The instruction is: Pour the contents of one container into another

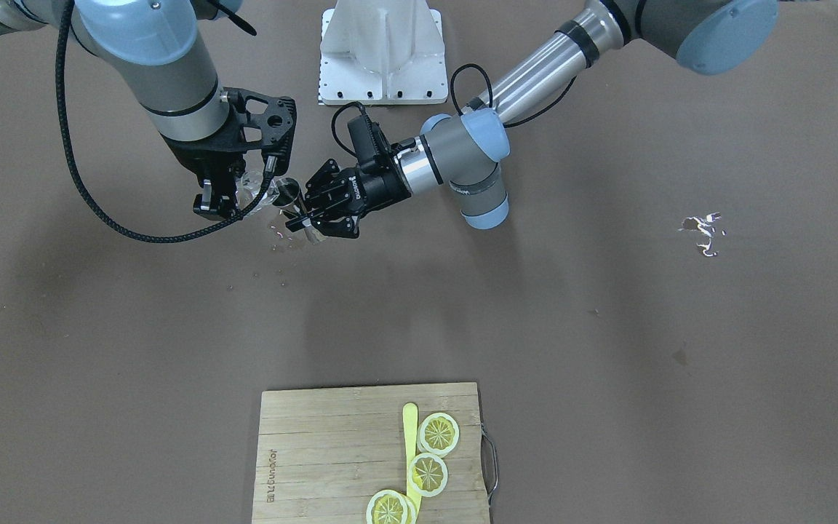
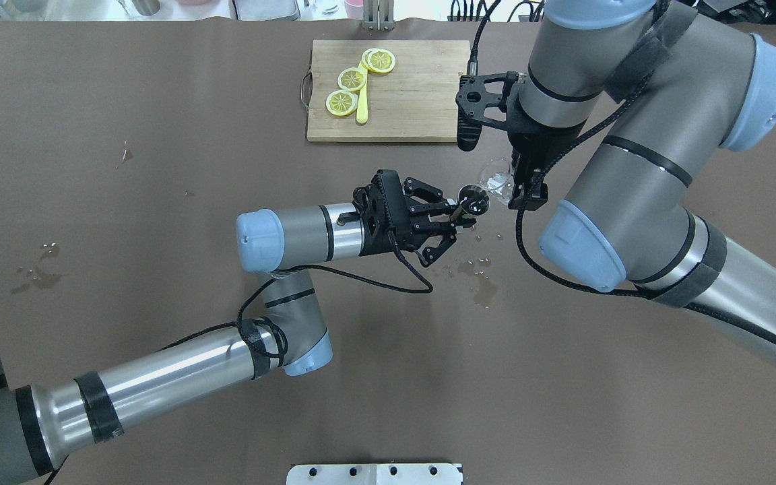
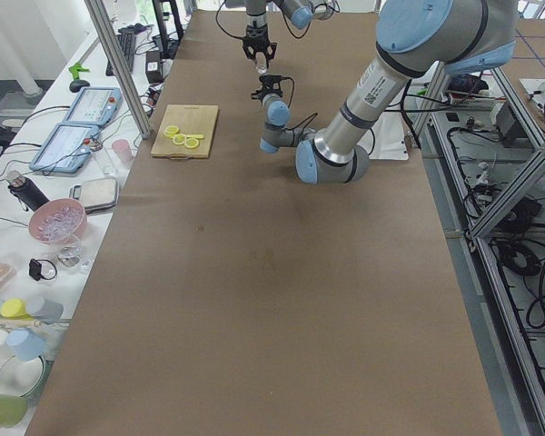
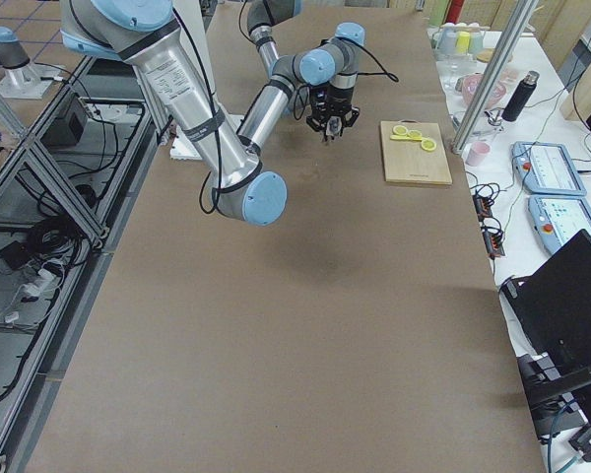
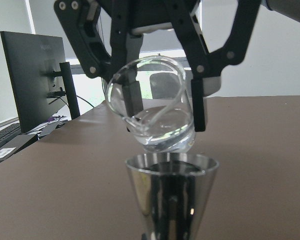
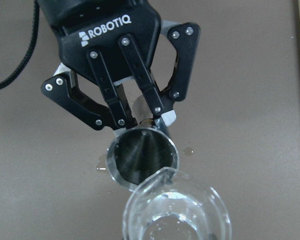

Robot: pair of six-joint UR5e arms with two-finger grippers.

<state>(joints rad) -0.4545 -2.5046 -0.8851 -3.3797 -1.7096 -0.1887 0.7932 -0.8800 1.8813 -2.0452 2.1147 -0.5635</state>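
My left gripper reaches in level and is shut on the waist of the steel jigger, which stands upright above the table. Coming down from above, my right gripper is shut on the clear glass. The glass is tilted, its lip over the jigger's open top cone, and a little clear liquid lies in its lower side. In the right wrist view the glass rim overlaps the jigger's mouth, with the left gripper behind it.
Drops and a small puddle wet the brown table below the jigger. A wooden cutting board with lemon slices and a yellow knife lies at the far side. Another wet patch marks the left.
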